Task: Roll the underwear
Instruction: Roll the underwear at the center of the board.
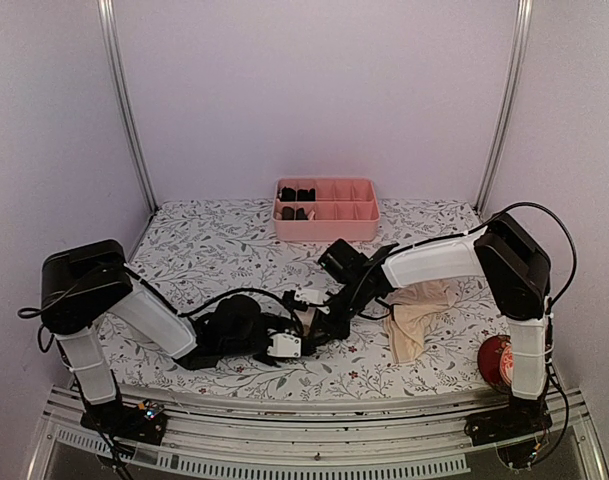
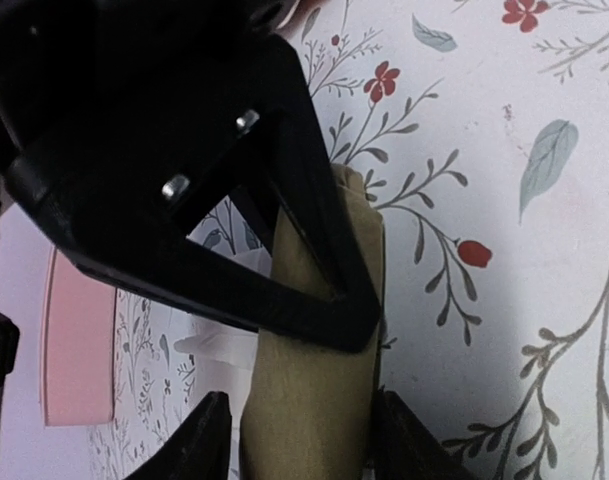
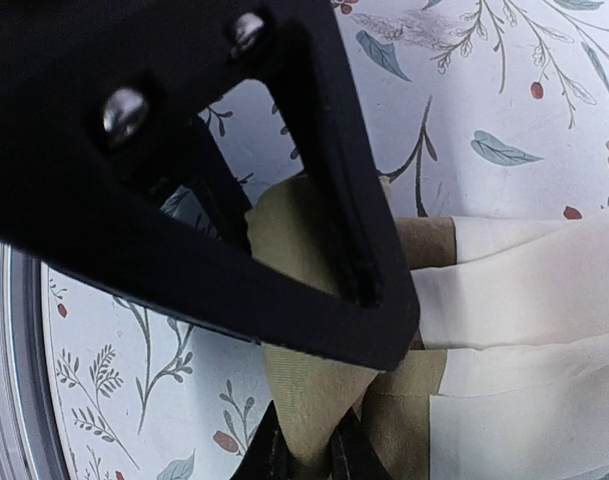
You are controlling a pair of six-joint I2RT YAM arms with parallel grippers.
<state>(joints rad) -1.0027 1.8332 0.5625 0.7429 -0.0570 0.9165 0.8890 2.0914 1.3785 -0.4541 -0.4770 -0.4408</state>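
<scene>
The olive-brown and cream-white fabric underwear is laid on the floral-patterned bench, near its front middle. Its olive end is pinched in the nearly closed right gripper. Its folded body is straddled by the half-spread left gripper; whether it is held there cannot be told. The pale peach-beige fabric underwear is seen crumpled just to the right.

From above, the left arm and right arm are covering the olive-brown underwear almost wholly. At the left wrist a black finger frame is hiding the garment's upper part, and the bottom edge is cutting off the rest (the left gripper too). The pink tray is showing there only as a blur. From above, its dark contents are appearing too small to name. The right arm is also hiding part of a red object.
</scene>
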